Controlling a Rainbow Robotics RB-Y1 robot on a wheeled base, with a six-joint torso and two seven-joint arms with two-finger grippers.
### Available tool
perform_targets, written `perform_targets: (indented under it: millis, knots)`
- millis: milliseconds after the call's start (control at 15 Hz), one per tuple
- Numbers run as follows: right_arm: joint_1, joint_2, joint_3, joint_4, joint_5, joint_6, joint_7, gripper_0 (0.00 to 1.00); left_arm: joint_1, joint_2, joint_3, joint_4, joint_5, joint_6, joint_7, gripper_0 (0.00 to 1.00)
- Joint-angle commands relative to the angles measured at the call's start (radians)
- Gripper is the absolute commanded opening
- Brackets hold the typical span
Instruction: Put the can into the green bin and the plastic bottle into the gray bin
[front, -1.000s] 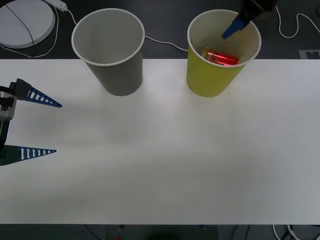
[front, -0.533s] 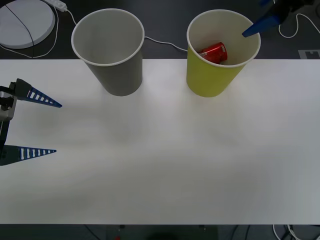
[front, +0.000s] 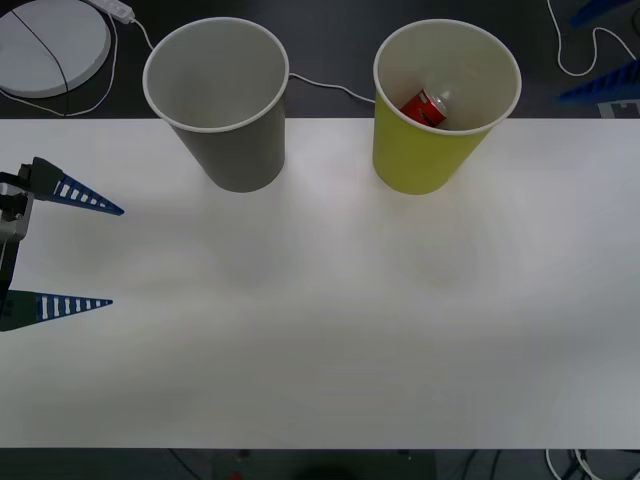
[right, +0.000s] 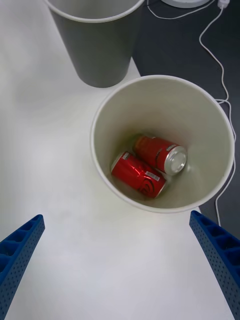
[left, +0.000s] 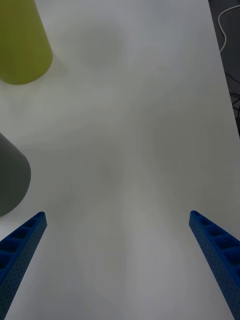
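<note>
Since a moment ago, the right gripper (front: 610, 55) has pulled away from the green bin (front: 445, 105) toward the far right. Left of the gray bin (front: 218, 100), the left gripper (front: 65, 250) hovers over the table (front: 330, 300), fingers spread. Right of the gray bin, the green bin holds the can (right: 160, 152) beside a second red can (right: 138, 175). The right gripper's fingers stand apart, empty.
</note>
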Motion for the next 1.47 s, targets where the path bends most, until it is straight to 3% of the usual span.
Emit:
perform_targets:
  millis: [67, 267, 467, 933, 1267, 1467]
  knots:
    - [0.24, -0.009, -0.201, -0.164, -0.036, 0.0, 0.077, 1.0, 0.0, 0.0, 0.0, 0.0, 0.0, 0.0, 0.0, 1.0]
    - [0.438, 0.006, -0.338, -0.256, -0.074, 0.0, 0.171, 1.0, 0.0, 0.0, 0.0, 0.0, 0.0, 0.0, 0.0, 1.0]
    - [0.57, 0.026, -0.405, -0.27, -0.11, 0.0, 0.286, 1.0, 0.0, 0.0, 0.0, 0.0, 0.0, 0.0, 0.0, 1.0]
    - [0.796, 0.06, -0.491, -0.245, -0.16, 0.0, 0.568, 1.0, 0.0, 0.0, 0.0, 0.0, 0.0, 0.0, 0.0, 1.0]
    - [0.851, 0.098, -0.502, -0.146, -0.197, 0.0, 0.754, 1.0, 0.0, 0.0, 0.0, 0.0, 0.0, 0.0, 0.0, 1.0]
    - [0.869, 0.12, -0.492, -0.12, -0.196, 0.0, 0.804, 1.0, 0.0, 0.0, 0.0, 0.0, 0.0, 0.0, 0.0, 1.0]
